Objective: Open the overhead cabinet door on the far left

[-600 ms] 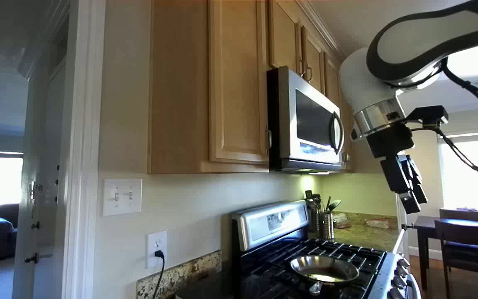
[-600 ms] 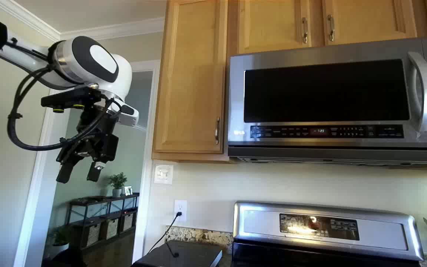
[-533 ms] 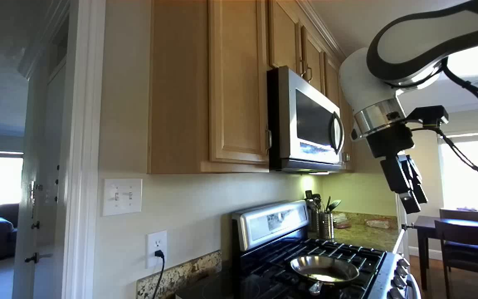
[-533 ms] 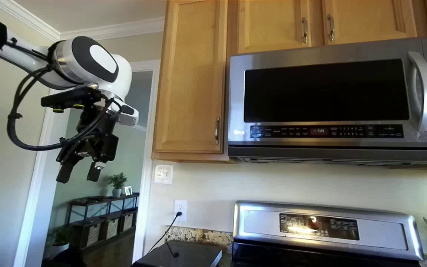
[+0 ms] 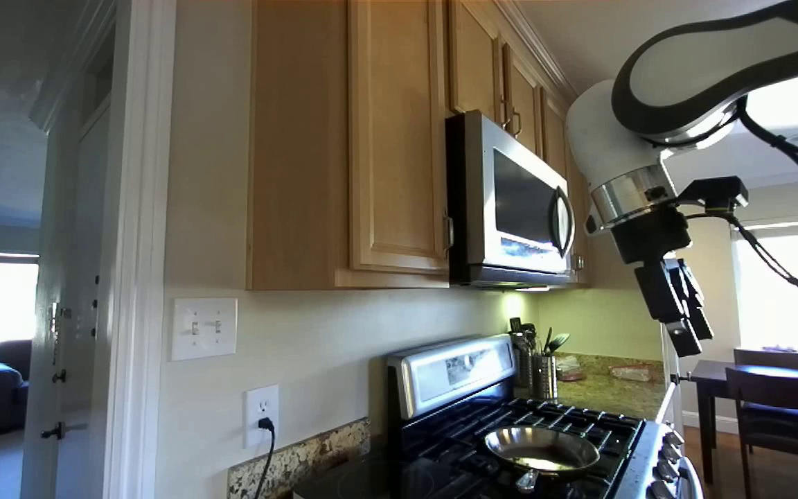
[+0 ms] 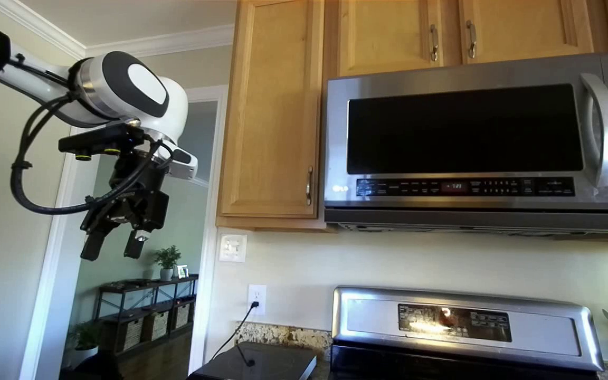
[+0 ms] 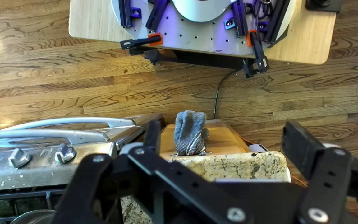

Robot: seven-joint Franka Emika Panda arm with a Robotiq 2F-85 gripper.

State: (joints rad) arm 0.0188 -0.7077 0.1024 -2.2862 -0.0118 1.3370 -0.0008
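The tall, honey-coloured wooden cabinet door (image 6: 275,105) with recessed panel (image 6: 269,153) and slim vertical metal bar handle (image 6: 309,186) stands closed, directly left of the stainless-steel microwave (image 6: 465,132) in an exterior view. The black two-fingered tool (image 6: 112,250) slants downward in mid-air, apart from the door, its fingers (image 6: 92,247) spread. A round, polished-metal frying pan (image 5: 541,450) rests on the black grates (image 5: 562,417) of the steel stove (image 5: 433,388).
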